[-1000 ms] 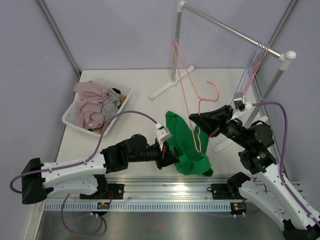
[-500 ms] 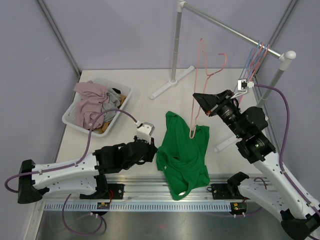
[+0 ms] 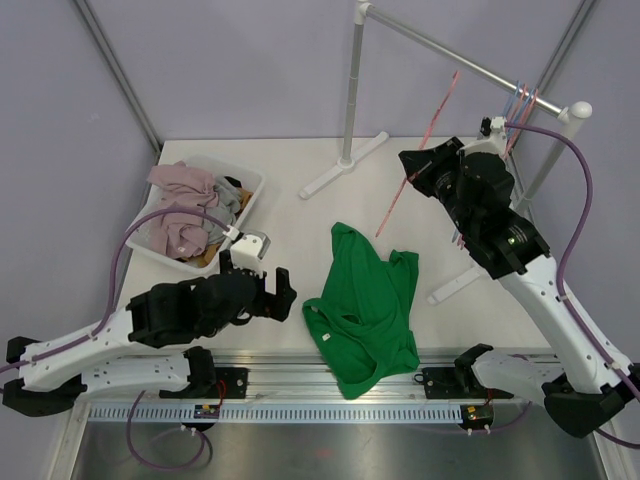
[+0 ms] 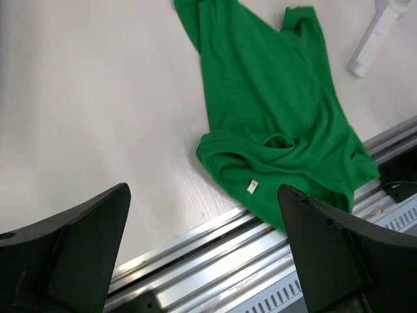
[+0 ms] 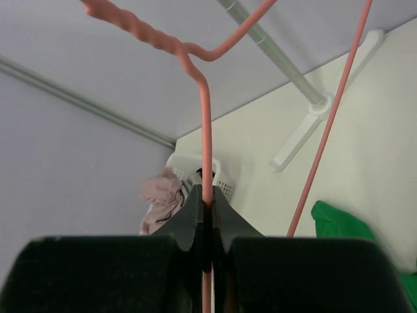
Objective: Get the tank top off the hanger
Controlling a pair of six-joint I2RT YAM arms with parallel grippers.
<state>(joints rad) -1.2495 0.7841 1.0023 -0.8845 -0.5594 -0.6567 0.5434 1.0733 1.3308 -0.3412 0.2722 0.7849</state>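
Observation:
The green tank top [image 3: 365, 305] lies spread flat on the table near its front edge, off the hanger; the left wrist view shows it too [image 4: 280, 124]. My left gripper [image 3: 283, 295] stands wide open just left of the tank top [image 4: 203, 192], with nothing between its fingers. The bare pink hanger [image 3: 415, 175] hangs tilted above the table at the back right, clear of the tank top. My right gripper [image 3: 412, 162] is shut on the hanger's wire [image 5: 205, 130], and the fingertips [image 5: 195, 208] pinch it just below the twisted neck.
A white basket [image 3: 250, 185] of pink and grey clothes sits at the back left. A metal clothes rack [image 3: 440, 48] spans the back right, with several hangers [image 3: 520, 100] on its bar and white feet [image 3: 335, 175] on the table. An aluminium rail [image 3: 330, 385] runs along the near edge.
My left gripper opened, let go of the tank top and drew back to the left. The tank top dropped flat. The right gripper lifted the hanger up and right, free of the tank top.

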